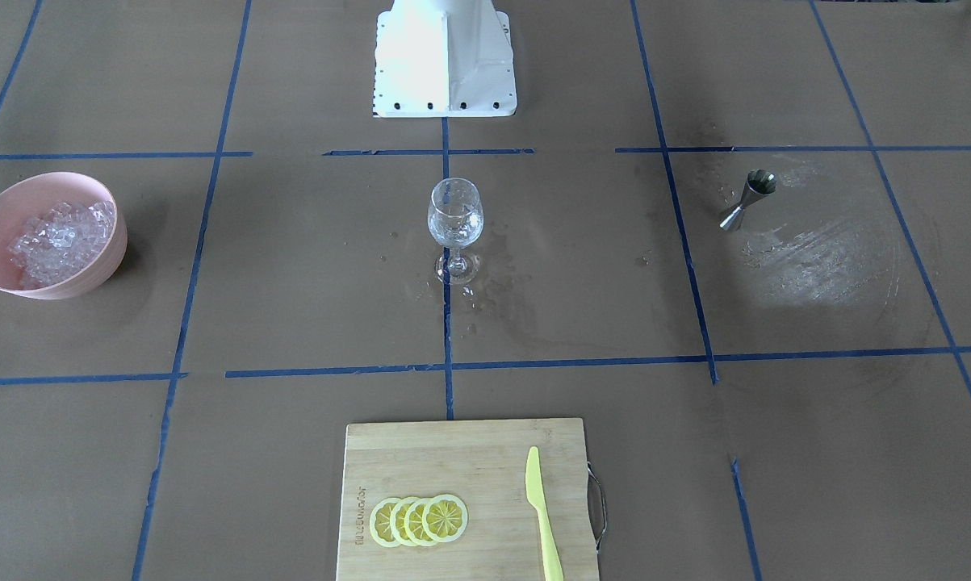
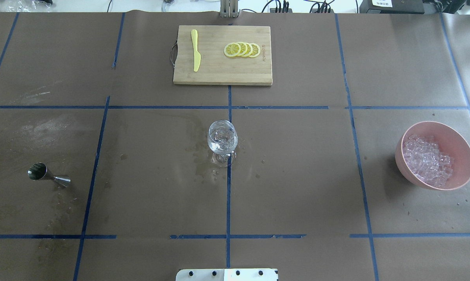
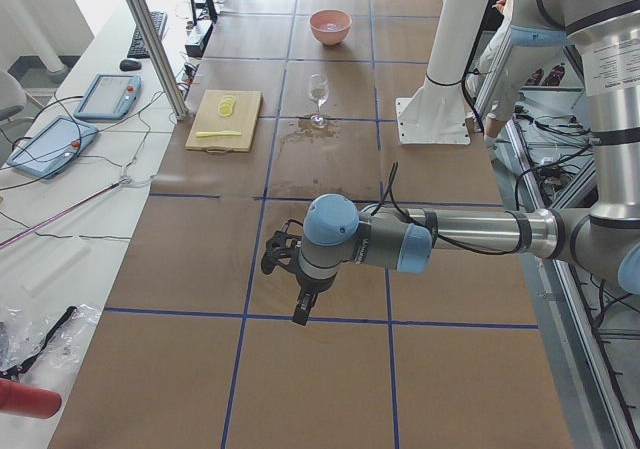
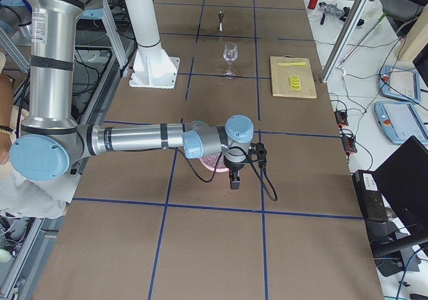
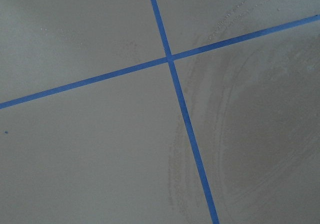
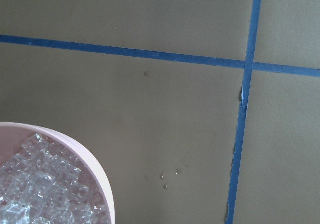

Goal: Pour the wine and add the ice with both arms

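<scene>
A clear stemmed glass (image 1: 455, 216) stands at the table's middle, also in the overhead view (image 2: 222, 138), with clear contents low in its bowl; I cannot tell liquid from ice. The ice (image 1: 61, 238) is heaped in a pink bowl (image 1: 89, 278), also seen overhead (image 2: 426, 160) and in the right wrist view (image 6: 40, 189). A steel jigger (image 2: 47, 175) stands on the robot's left. The left gripper (image 3: 298, 314) hangs over bare table. The right gripper (image 4: 234, 180) hangs beside the bowl. I cannot tell whether either is open or shut.
A wooden cutting board (image 2: 219, 74) with lemon slices (image 2: 242, 49) and a yellow knife (image 2: 195, 54) lies at the far edge. Wet patches surround the glass and the jigger. The white base (image 1: 445, 56) stands at the robot's side.
</scene>
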Motion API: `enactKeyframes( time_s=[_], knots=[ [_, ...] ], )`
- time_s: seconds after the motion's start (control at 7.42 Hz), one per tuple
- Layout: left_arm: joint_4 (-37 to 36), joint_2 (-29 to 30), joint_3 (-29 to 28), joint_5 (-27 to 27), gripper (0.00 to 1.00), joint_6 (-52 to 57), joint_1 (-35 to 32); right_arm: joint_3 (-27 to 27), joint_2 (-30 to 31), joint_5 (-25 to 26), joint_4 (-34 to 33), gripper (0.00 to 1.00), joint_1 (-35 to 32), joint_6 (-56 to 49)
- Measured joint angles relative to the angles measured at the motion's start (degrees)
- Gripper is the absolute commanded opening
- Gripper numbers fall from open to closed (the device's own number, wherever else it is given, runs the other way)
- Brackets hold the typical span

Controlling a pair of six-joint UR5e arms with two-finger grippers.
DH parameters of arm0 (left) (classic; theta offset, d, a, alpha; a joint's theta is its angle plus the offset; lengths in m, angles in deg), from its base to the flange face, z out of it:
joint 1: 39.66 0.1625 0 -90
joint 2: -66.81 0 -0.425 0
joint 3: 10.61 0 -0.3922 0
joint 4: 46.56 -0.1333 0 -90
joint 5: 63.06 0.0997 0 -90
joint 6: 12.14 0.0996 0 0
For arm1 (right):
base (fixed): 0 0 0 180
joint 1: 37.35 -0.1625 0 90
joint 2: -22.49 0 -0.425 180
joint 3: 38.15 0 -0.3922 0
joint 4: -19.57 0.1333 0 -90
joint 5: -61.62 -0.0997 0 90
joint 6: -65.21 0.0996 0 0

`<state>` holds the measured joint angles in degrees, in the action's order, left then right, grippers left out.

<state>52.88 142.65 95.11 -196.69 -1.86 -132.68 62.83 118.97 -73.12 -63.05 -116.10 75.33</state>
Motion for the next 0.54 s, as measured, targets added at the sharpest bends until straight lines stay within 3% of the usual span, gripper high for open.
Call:
enactKeyframes(
  time_s=[0.54],
  knots=[
    [0.4, -0.7, 1.5, 1.0, 1.0, 1.5, 0.4, 1.2, -0.4, 0.3, 0.1, 1.0, 0.0, 0.1]
  ],
)
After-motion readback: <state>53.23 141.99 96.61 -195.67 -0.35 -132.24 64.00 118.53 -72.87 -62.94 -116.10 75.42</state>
